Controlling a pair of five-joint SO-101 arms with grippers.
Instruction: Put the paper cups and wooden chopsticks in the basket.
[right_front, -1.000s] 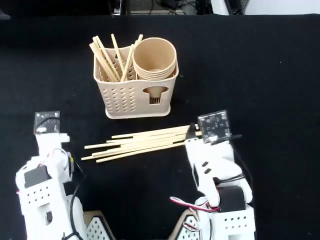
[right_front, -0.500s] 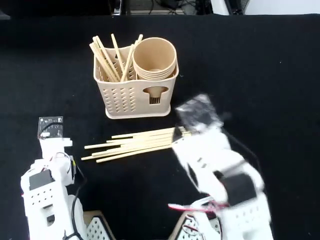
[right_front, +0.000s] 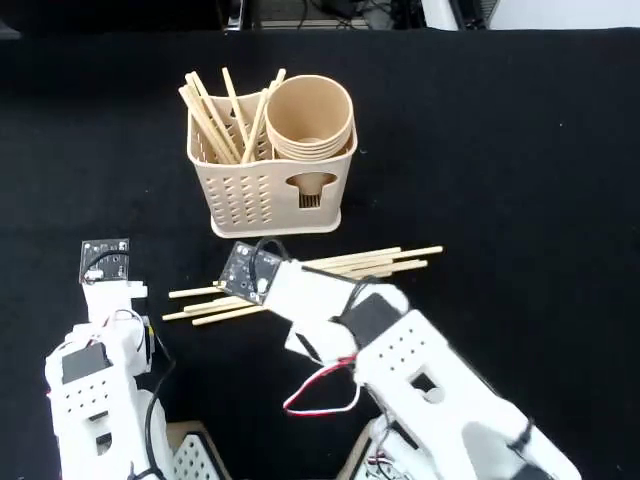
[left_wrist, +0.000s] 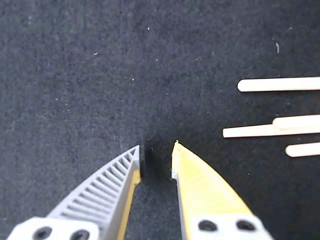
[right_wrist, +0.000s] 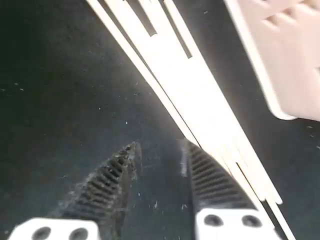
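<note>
The beige basket (right_front: 262, 192) stands at the back, with nested paper cups (right_front: 309, 112) in one compartment and several wooden chopsticks (right_front: 215, 115) standing in the other. More loose chopsticks (right_front: 385, 260) lie in a row in front of it. My right arm (right_front: 345, 310) stretches leftward over this row. In the right wrist view, my right gripper (right_wrist: 161, 152) is open just above the cloth, with nothing between its fingers and the chopstick bundle (right_wrist: 180, 85) beside one finger (right_wrist: 210, 175). My left gripper (left_wrist: 157, 150) is open by a narrow gap, beside the chopsticks' tips (left_wrist: 272, 131).
A black cloth (right_front: 520, 150) covers the table. My left arm (right_front: 95, 350) sits at the front left. A corner of the basket (right_wrist: 285, 55) shows close beyond the bundle in the right wrist view.
My right arm has swung left from the chopsticks' right ends to their middle, uncovering those ends. The left arm crept slightly right and toward the front.
</note>
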